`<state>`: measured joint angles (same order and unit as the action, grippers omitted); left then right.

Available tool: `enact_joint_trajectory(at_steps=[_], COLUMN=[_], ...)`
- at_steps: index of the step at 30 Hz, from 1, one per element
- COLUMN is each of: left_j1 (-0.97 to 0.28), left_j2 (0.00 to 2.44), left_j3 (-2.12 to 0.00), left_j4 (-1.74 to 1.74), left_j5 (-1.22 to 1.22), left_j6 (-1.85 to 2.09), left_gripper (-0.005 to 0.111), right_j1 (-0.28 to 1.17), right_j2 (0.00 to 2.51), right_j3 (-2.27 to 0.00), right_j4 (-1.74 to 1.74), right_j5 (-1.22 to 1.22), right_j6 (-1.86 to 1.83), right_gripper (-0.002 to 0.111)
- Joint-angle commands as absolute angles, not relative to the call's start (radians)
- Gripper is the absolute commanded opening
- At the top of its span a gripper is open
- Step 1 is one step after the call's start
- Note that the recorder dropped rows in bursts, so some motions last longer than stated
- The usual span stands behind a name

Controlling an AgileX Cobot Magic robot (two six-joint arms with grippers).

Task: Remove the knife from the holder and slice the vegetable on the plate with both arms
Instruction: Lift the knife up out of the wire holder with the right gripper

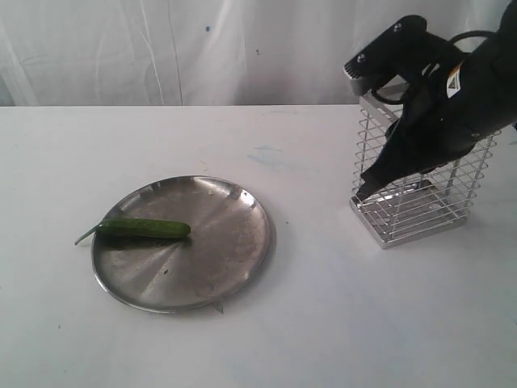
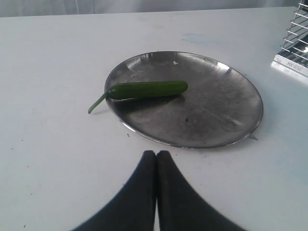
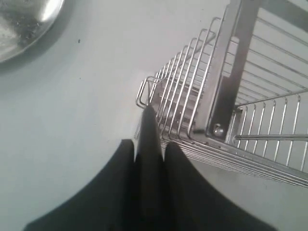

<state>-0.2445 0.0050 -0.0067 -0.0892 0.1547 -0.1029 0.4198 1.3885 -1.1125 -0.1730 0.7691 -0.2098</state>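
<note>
Between right jaws, knife [image 3: 148, 132] beside holder [image 3: 231, 72]

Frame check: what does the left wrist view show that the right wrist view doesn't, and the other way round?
Only the left wrist view: the vegetable lying on the plate, its stem poking past the rim, and the left gripper, shut and empty. Only the right wrist view: the right gripper clamped on the knife, whose tip is beside the holder's wire wall. Both: part of the plate, part of the holder, the white table.
</note>
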Motion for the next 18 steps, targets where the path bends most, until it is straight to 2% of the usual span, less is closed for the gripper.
enact_joint_trajectory(at_steps=[1,13,18], left_j1=[-0.243,-0.243,-0.243], left_j2=[0.0,0.0,0.0], left_j3=[0.0,0.0,0.0], left_j4=[-0.095,-0.095,-0.095], left_j5=[0.158,0.158,0.158], left_j6=[-0.105,-0.105,-0.105], left_gripper=[0.005,0.005,0.005], right_j1=[0.423,0.423,0.423], right_j2=[1.345,1.19,1.12], right_j3=[-1.149,-1.215,-1.221], right_j4=[-0.173,-0.155,0.0], right_j5=[0.794,0.917,0.972], right_j6=[-0.205,-0.209,-0.302], right_gripper=[0.0,0.0,0.0])
